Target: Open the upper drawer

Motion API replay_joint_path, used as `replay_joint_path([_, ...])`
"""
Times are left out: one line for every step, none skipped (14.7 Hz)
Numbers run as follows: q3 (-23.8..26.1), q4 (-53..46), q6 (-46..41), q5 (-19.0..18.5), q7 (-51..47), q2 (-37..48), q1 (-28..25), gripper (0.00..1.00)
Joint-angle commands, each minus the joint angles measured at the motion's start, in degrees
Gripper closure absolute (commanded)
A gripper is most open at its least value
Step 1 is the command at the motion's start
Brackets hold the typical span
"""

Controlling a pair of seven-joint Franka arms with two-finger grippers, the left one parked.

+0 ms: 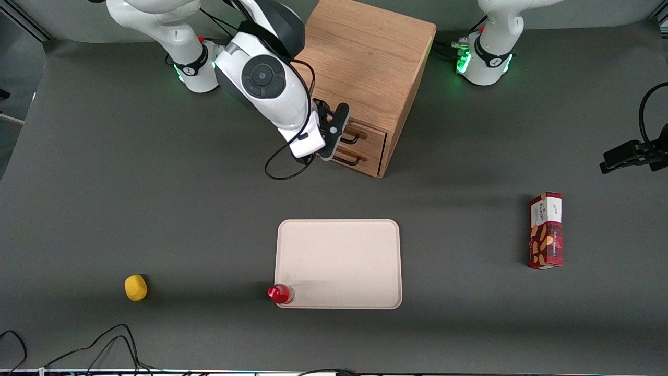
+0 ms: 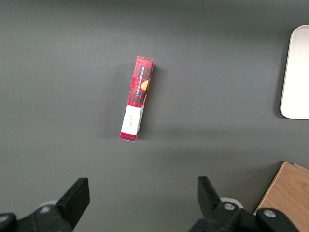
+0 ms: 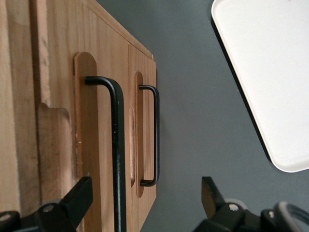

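The oak cabinet (image 1: pixel 365 62) stands at the table's back, between the two arm bases. Its upper drawer (image 1: pixel 371 137) sits flush and shut, with the matching lower drawer (image 1: pixel 365 158) under it. My right gripper (image 1: pixel 340 133) hangs open just in front of the drawer fronts, well above handle height. In the right wrist view the upper drawer's black wire handle (image 3: pixel 117 145) runs between my open fingers, close to one finger (image 3: pixel 79 195) and apart from the other. The gripper (image 3: pixel 145 195) holds nothing. The lower handle (image 3: pixel 155 135) lies nearer the table.
A beige tray (image 1: pixel 339 230) lies mid-table, nearer the front camera than the cabinet, also in the right wrist view (image 3: pixel 270 72). A red-capped bottle (image 1: pixel 280 293) stands at its corner. A yellow lump (image 1: pixel 135 287) lies toward the working arm's end, a red snack box (image 1: pixel 546 230) toward the parked arm's.
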State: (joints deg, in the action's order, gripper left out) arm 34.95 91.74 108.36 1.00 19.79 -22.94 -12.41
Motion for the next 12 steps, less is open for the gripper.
replay_joint_path([0.03, 1.16, 2.46, -0.04, 1.30, -0.36, -0.07, 0.00])
replay_joint_path([0.03, 1.43, 2.99, -0.04, 1.30, -0.44, -0.07, 0.00])
replay_joint_path([0.03, 1.60, 3.43, -0.04, 1.30, -0.62, -0.07, 0.00])
replay_joint_path([0.03, 1.69, 3.78, -0.12, 1.30, -0.97, -0.07, 0.00])
replay_joint_path([0.03, 1.69, 3.87, -0.21, 1.30, -1.14, -0.07, 0.00])
replay_joint_path([0.03, 1.69, 4.05, -0.30, 1.30, -1.32, -0.07, 0.00])
replay_joint_path([-0.06, 1.69, 4.75, -0.39, 1.39, -1.50, 0.02, 0.00])
replay_joint_path([-0.06, 1.78, 5.19, -0.39, 1.65, -1.76, 0.02, 0.00])
replay_joint_path([-0.06, 1.78, 5.54, -0.39, 2.35, -2.02, 0.11, 0.00])
replay_joint_path([-0.06, 1.78, 5.63, -0.48, 2.62, -2.20, 0.37, 0.00])
replay_joint_path([-0.06, 1.78, 5.81, -0.83, 2.62, -2.55, 0.55, 0.00])
replay_joint_path([-0.06, 1.78, 6.42, -1.79, 2.62, -2.90, 0.55, 0.00])
